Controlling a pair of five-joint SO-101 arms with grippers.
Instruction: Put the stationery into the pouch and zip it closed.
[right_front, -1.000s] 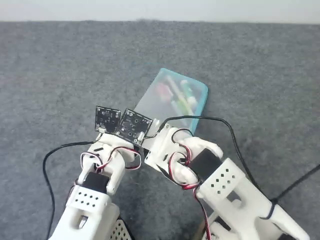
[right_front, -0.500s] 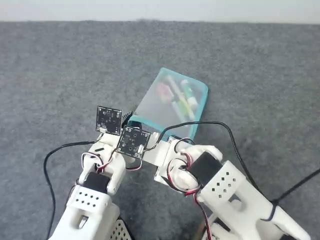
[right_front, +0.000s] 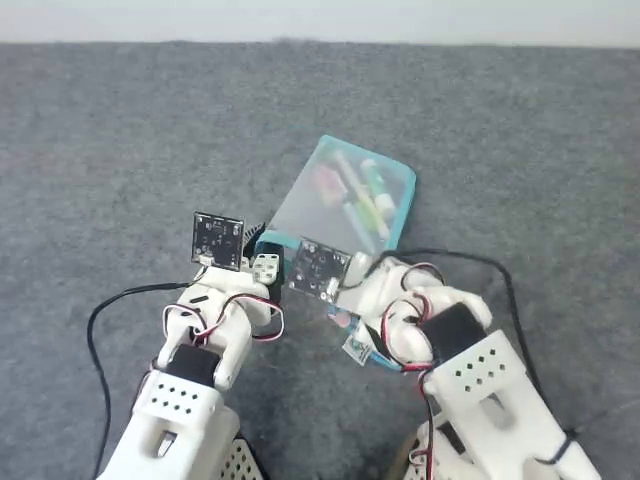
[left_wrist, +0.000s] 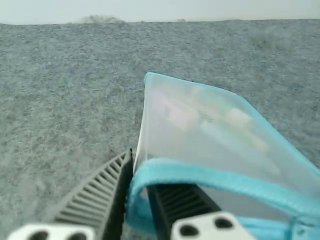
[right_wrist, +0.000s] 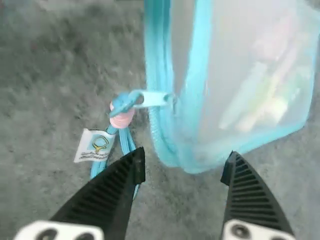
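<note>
The pouch (right_front: 345, 205) lies mid-table on the grey mat (right_front: 120, 130) with the stationery (right_front: 358, 195) inside. The left gripper (left_wrist: 139, 175) clamps the pouch's teal edge, probably as an anchor. The right gripper (right_wrist: 185, 156) hovers spread above the zipper pull (right_wrist: 150, 98), presumably to grasp it.

Grey fibrous mat (right_front: 110, 130) spread edge to edge, matte and uniform in tone, pale plain wall (right_front: 320, 18) as a narrow band along its far edge, even diffuse light, faint soft shadows
</note>
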